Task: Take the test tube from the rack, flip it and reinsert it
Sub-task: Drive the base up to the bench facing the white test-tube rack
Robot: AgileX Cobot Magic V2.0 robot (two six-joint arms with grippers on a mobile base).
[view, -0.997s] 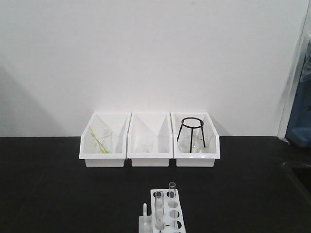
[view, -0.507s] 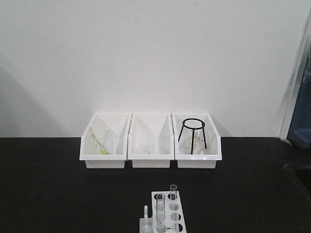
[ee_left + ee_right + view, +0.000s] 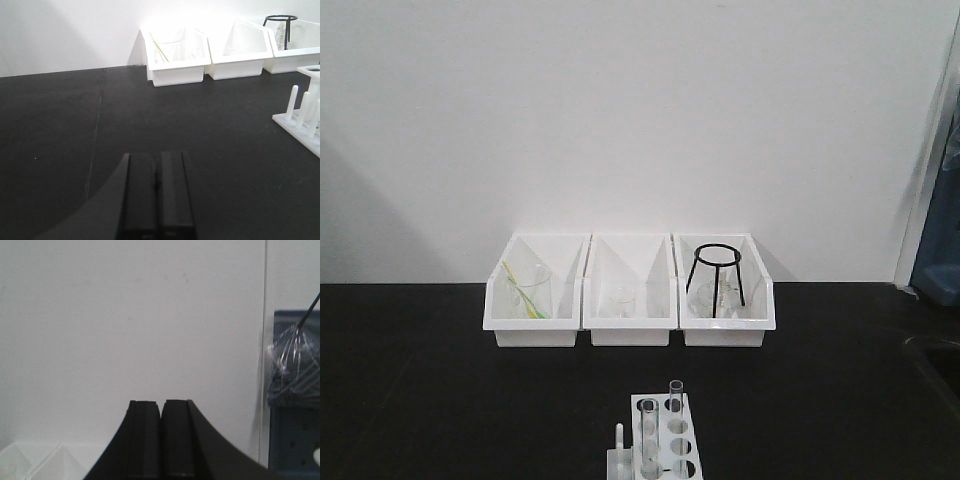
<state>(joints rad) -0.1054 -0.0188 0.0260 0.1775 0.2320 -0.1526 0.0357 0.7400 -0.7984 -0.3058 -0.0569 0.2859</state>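
Note:
The white rack (image 3: 662, 440) stands at the bottom middle of the black table, with two rows of round holes and a peg at its left. Two clear test tubes stand upright in its far holes, one in front (image 3: 648, 432) and one behind (image 3: 675, 395). The rack's pegs also show at the right edge of the left wrist view (image 3: 305, 112). My left gripper (image 3: 157, 155) is shut and empty, low over the table, left of the rack. My right gripper (image 3: 161, 403) is shut and empty, raised and facing the white wall.
Three white bins stand in a row by the wall: the left one (image 3: 535, 330) holds a beaker with a yellow-green rod, the middle one (image 3: 630, 330) a small beaker, the right one (image 3: 723, 330) a black wire tripod and glassware. A blue shelf (image 3: 295, 405) is at right.
The front view has shifted slightly, so the rack and bins sit a little lower and to the right in the picture. Nothing on the table has moved.

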